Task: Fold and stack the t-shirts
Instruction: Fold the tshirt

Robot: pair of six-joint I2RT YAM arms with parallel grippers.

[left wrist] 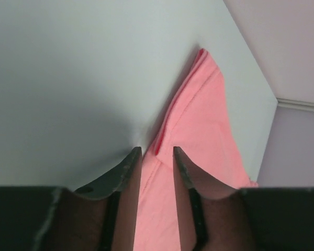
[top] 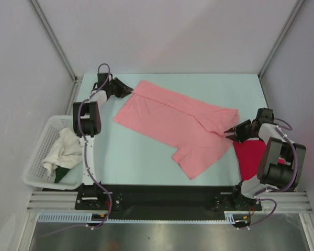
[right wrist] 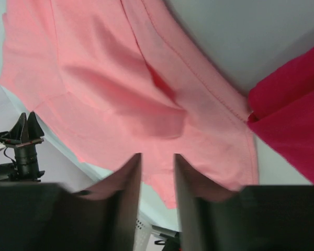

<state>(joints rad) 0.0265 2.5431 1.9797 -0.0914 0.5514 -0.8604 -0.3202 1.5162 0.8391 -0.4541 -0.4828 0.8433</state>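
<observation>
The salmon-pink t-shirt (top: pixel 172 120) lies spread slantwise across the pale table, one sleeve pointing toward the near edge. My left gripper (top: pixel 130 92) is at its far-left corner. In the left wrist view that gripper (left wrist: pixel 157 151) stands open, with the pink cloth (left wrist: pixel 209 120) lying loose in the gap between the jaws. My right gripper (top: pixel 229 134) is at the shirt's right edge. In the right wrist view it (right wrist: pixel 157 157) is open too, just above the pink cloth (right wrist: pixel 120 78). The magenta-red t-shirt (top: pixel 248 157) lies flat under the right arm and shows again in the right wrist view (right wrist: pixel 298 115).
A white lattice basket (top: pixel 36 162) sits at the near left of the table, holding a white cloth (top: pixel 63 149) and something dark green. Grey walls enclose the table on three sides, with metal posts at the back corners.
</observation>
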